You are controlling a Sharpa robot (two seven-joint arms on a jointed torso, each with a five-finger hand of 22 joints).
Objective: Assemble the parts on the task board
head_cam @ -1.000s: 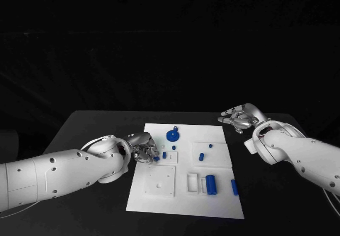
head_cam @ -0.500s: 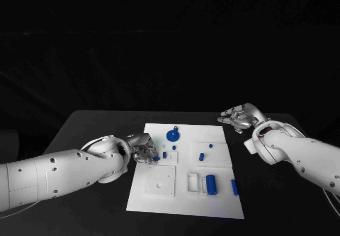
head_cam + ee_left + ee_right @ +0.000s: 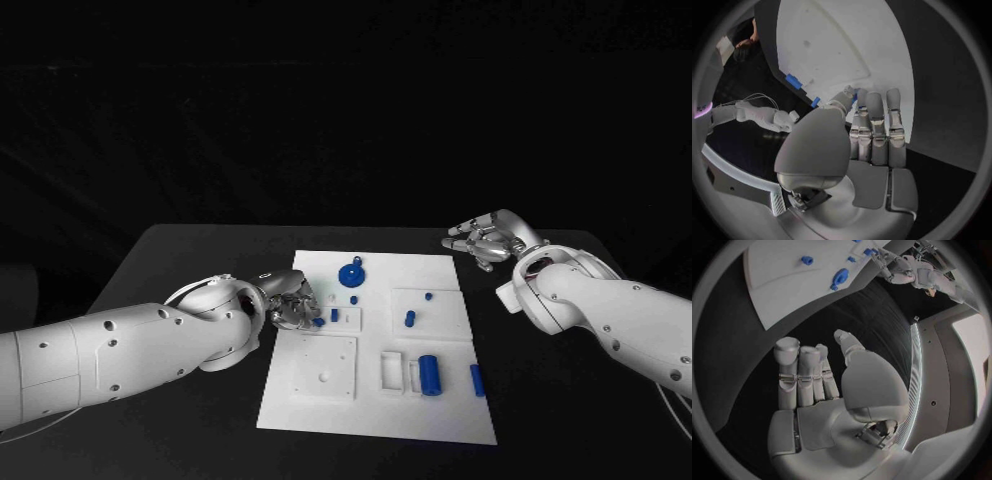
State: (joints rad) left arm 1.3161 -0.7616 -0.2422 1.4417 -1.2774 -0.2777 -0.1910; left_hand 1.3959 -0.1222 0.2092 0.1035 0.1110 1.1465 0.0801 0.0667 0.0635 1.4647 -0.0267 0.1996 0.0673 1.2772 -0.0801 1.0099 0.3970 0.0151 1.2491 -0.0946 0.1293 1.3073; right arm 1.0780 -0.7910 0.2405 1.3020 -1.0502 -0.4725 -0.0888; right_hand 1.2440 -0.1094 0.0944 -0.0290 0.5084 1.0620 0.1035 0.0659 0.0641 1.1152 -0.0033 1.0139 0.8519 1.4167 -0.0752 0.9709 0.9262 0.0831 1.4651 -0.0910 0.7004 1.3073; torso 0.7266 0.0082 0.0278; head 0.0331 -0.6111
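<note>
Black table [image 3: 188, 260], white task board [image 3: 382, 410] at centre. Left hand [image 3: 293, 303] pinches a small blue part [image 3: 317, 322] at the board's left edge; it may slip. Right hand [image 3: 488, 240] hovers off-board, fingers loosely curled, empty.

Blue parts [image 3: 428, 375] crowd the task board [image 3: 378, 420]; the surrounding table [image 3: 188, 260] lies open.
</note>
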